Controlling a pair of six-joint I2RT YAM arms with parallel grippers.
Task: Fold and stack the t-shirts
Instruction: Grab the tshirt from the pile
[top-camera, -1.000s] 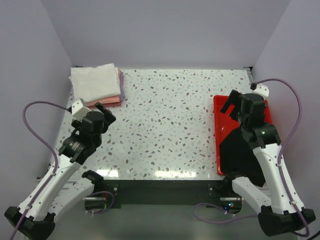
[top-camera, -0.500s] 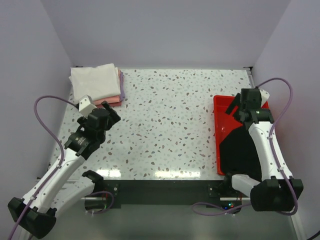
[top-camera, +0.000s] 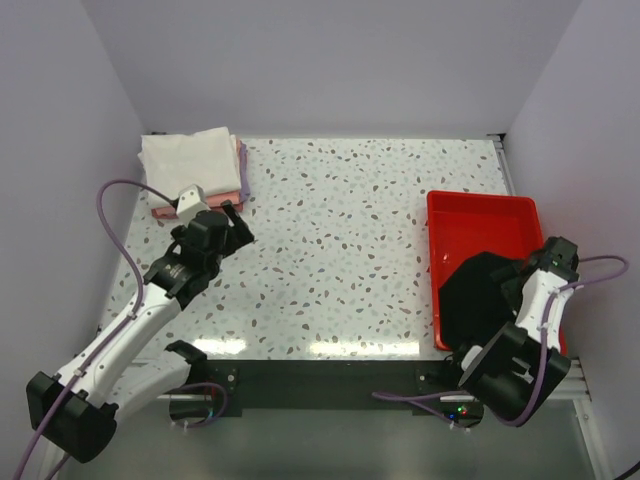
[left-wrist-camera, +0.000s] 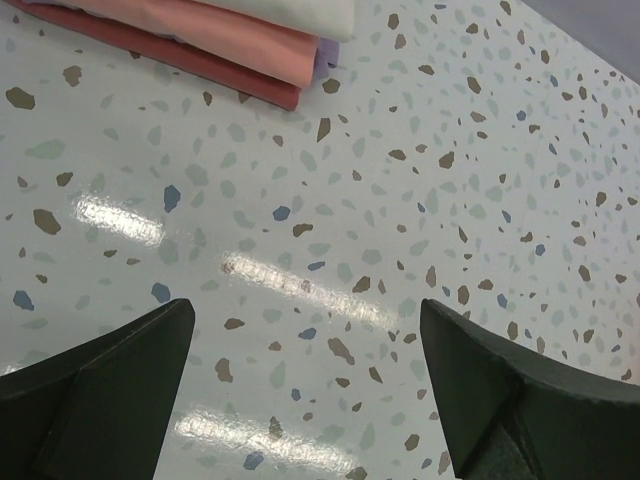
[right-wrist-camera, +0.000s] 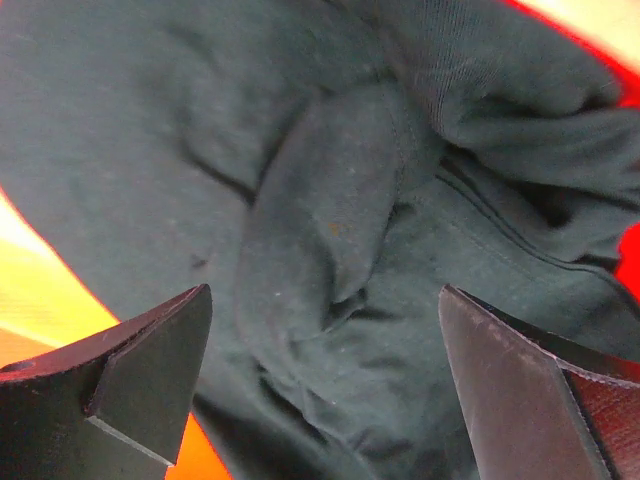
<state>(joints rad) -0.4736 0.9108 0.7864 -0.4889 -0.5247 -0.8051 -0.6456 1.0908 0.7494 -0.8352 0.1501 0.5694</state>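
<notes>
A crumpled black t-shirt (top-camera: 478, 298) lies in a red tray (top-camera: 480, 212) at the right of a speckled surface (top-camera: 340, 240). The right gripper (right-wrist-camera: 325, 300) hovers just above it, jaws wide open, holding nothing. The left gripper (top-camera: 228, 222), jaws equally spread and empty, sits near the folded stack of white, pink and lavender shirts (top-camera: 192, 168) in the far left corner.

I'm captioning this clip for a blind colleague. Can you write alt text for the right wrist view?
A crumpled black t-shirt fills the view, lying in a red tray whose bright floor shows at the left edge. The right tool hangs open above it, its two dark fingers wide apart at the bottom corners, gripping nothing.
</notes>
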